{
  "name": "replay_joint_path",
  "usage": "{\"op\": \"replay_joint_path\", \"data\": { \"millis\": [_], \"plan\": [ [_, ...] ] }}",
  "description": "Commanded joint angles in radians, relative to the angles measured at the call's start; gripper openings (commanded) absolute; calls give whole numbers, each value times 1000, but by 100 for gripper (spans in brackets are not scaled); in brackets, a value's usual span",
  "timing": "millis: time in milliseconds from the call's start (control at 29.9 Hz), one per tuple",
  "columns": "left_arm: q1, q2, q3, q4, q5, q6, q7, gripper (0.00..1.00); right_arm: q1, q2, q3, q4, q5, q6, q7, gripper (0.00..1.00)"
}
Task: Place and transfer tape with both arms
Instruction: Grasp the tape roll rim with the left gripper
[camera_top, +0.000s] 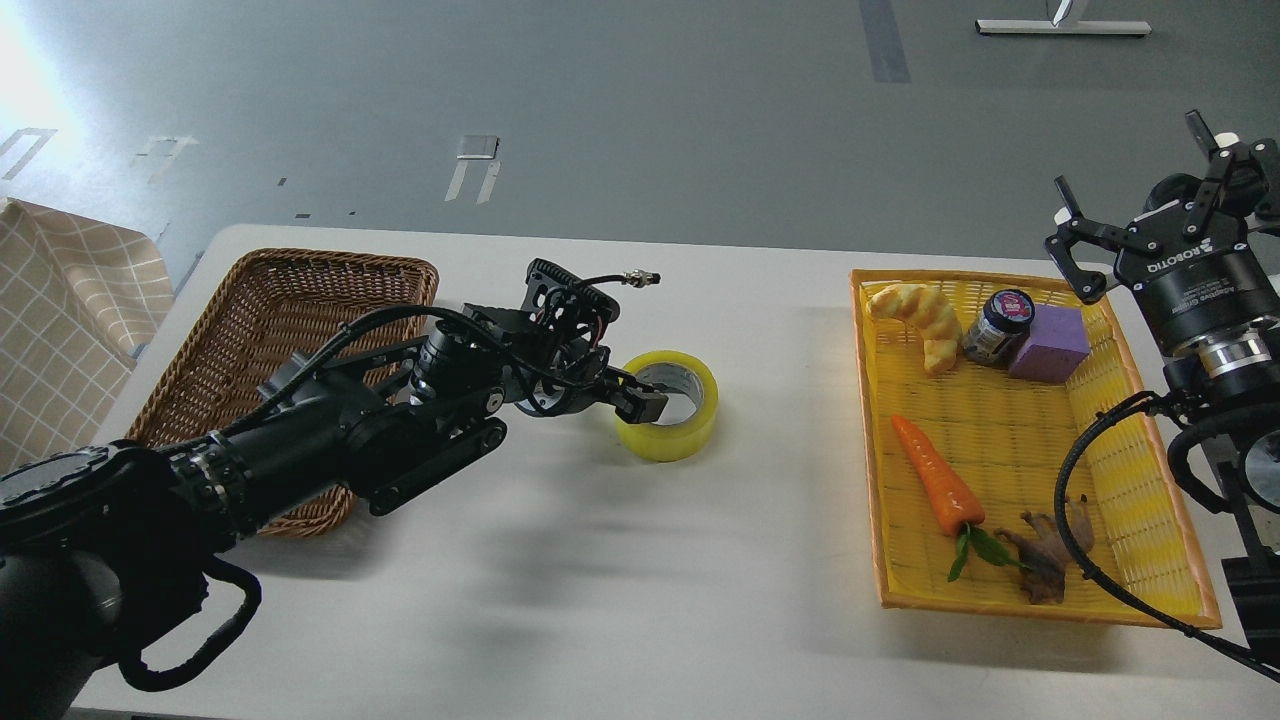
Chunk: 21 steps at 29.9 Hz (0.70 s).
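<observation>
The tape (680, 425), a yellow roll with a grey-white core, lies flat on the white table (600, 580) near its middle. My left arm reaches in from the lower left, and its gripper (640, 398) is down at the roll's left wall. One fingertip (650, 406) sits inside the core. The other finger is hidden, so I cannot tell whether the wall is pinched. My right gripper (1150, 200) is raised at the far right, beyond the yellow tray, with its fingers spread wide and empty.
A brown wicker basket (270, 290) stands at the left, partly under my left arm. A yellow tray (1000, 420) at the right holds a croissant, a small jar, a purple block, a carrot and a brown dried piece. A chequered cloth (60, 310) lies at the far left.
</observation>
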Motion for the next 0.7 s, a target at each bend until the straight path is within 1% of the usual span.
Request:
{"op": "replay_joint_path", "data": {
  "millis": [0, 67, 100, 134, 167, 234, 267, 334, 367, 434, 668],
  "plan": [
    [0, -2, 1, 2, -2, 0, -1, 87, -1, 0, 0, -1, 0, 0, 1, 100],
    [9, -8, 1, 5, -4, 0, -1, 70, -1, 0, 0, -6, 0, 0, 1, 100],
    [9, -8, 1, 5, -4, 0, -1, 67, -3, 0, 0, -8, 0, 0, 1, 100],
    [14, -8, 1, 5, -7, 0, -2, 55, -5, 0, 2, -9, 0, 0, 0, 100],
    [14, -8, 1, 5, -12, 0, -2, 38, -5, 0, 2, -9, 0, 0, 1, 100],
    [14, -8, 1, 5, -22, 0, -4, 18, -5, 0, 2, -9, 0, 0, 1, 100],
    [12, -10, 1, 5, -33, 0, -4, 0, -5, 0, 2, -9, 0, 0, 1, 100],
    [12, -10, 3, 13, -41, 0, -13, 0, -5, 0, 2, -11, 0, 0, 1, 100],
    [12, -10, 3, 16, -41, 0, -31, 0, -5, 0, 2, -12, 0, 0, 1, 100],
    [11, -10, 3, 18, -39, 0, -47, 0, -5, 0, 2, -17, 0, 0, 1, 100],
    [-44, 1, -1, 13, -45, 0, -53, 0, -6, 15, 2, -17, 0, 0, 1, 100]
  ]
}}
